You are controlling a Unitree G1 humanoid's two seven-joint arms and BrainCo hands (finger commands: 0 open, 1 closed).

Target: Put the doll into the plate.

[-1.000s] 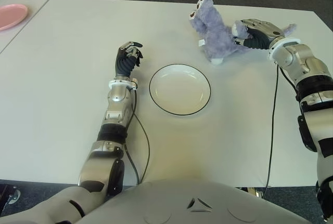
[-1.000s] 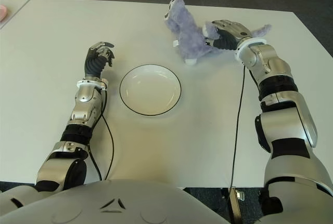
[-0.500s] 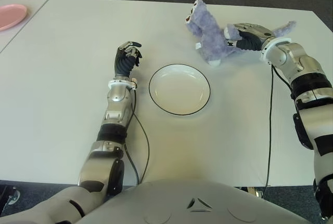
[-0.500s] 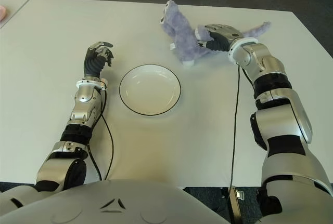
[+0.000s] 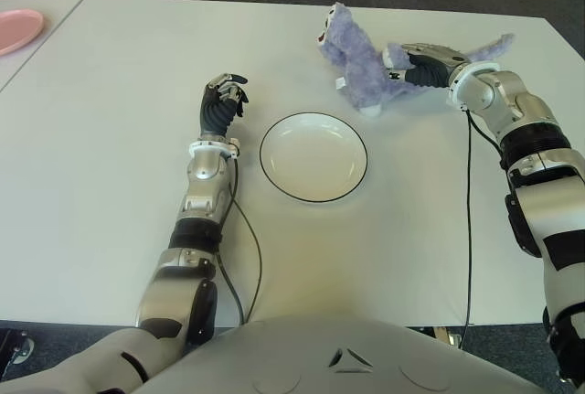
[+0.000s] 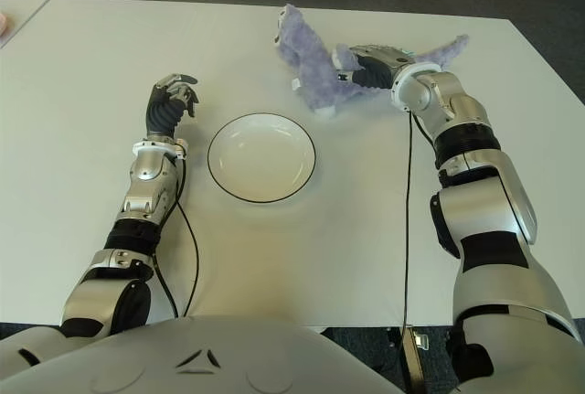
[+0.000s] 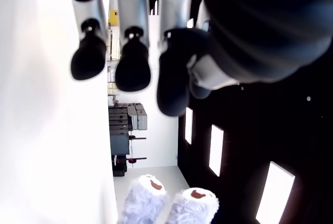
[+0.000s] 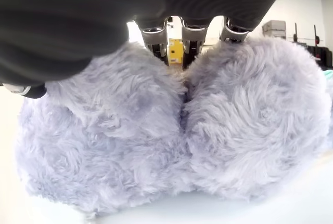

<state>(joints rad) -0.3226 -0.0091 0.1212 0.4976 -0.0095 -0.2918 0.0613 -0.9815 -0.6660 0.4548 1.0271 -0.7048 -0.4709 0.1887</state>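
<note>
Fingers [image 8: 182,31] of the right hand [image 5: 430,63] sink into the purple doll [image 5: 358,56], seen close only at the wrist; doll has shifted left, beyond the plate [image 5: 313,157]. Left hand [image 5: 222,101] curled, empty.

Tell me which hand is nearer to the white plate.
Left. The left hand shows just off the plate's left rim, fingers curled and empty. The right hand is farther off beyond the plate's far right, closed on the purple doll.

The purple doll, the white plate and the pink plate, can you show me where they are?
doll [image 5: 361,60], left eye view, on its furry body.
white plate [image 5: 313,157], left eye view, on its bare middle.
pink plate [image 5: 18,28], left eye view, on its top.
</note>
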